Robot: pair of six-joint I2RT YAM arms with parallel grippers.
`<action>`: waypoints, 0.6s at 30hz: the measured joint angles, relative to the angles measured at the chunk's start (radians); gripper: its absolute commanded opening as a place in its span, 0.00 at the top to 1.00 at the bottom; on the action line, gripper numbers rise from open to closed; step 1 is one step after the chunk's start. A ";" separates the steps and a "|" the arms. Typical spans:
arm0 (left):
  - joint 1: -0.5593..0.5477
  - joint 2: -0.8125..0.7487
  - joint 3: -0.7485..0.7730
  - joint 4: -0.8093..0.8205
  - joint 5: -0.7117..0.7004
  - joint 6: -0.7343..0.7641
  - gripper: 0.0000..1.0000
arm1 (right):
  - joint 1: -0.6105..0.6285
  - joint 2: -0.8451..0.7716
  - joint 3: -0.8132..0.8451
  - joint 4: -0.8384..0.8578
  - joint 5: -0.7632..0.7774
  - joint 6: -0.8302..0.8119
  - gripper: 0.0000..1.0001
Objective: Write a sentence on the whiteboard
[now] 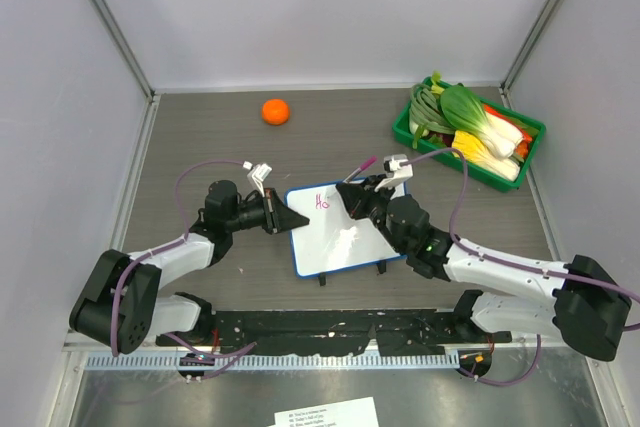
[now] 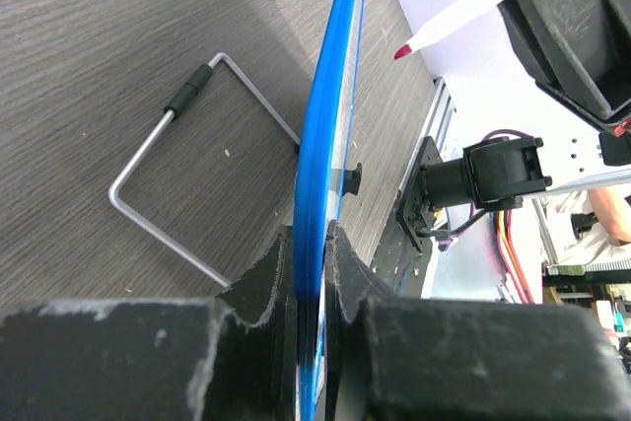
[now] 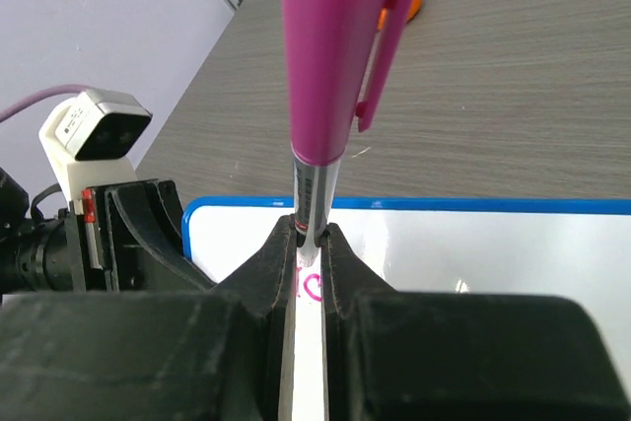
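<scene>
The whiteboard (image 1: 340, 232) sits at the centre of the overhead view, a glossy white rectangle in a thin blue frame with rounded corners and small black feet, on a table (image 1: 200, 127) of matte grey wood grain. Of the sentence (image 1: 322, 202), only two pink letters, roughly "Ho", show near the board's upper left corner. The left wrist view shows a bent bare-metal wire stand (image 2: 168, 175) with a short black sleeve, attached to the back of the board. The left gripper (image 1: 290, 219) reaches in from the left of the frame with its forearm low and level. Its dark, scuffed jaws are pinched almost together on the whiteboard's left edge. The right gripper (image 1: 350, 192) comes in from the lower right, its white-shelled arm stretched diagonally over the board. Its jaws are clamped nearly closed on a marker (image 3: 335, 56) with a smooth magenta plastic cap on its rear end and a slim barrel, whose tip points at the board's upper part. A round orange (image 1: 275, 111) lies near the top centre, and a green plastic tray (image 1: 402, 127) of leafy vegetables sits at the upper right.
</scene>
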 measured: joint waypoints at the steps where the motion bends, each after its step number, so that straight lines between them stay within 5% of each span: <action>1: 0.000 0.000 0.000 0.000 0.000 0.000 1.00 | -0.001 -0.005 0.000 0.001 0.003 0.000 0.99; 18: 0.000 0.000 0.000 -0.001 0.000 0.000 1.00 | -0.022 0.039 -0.002 0.002 0.013 0.006 0.99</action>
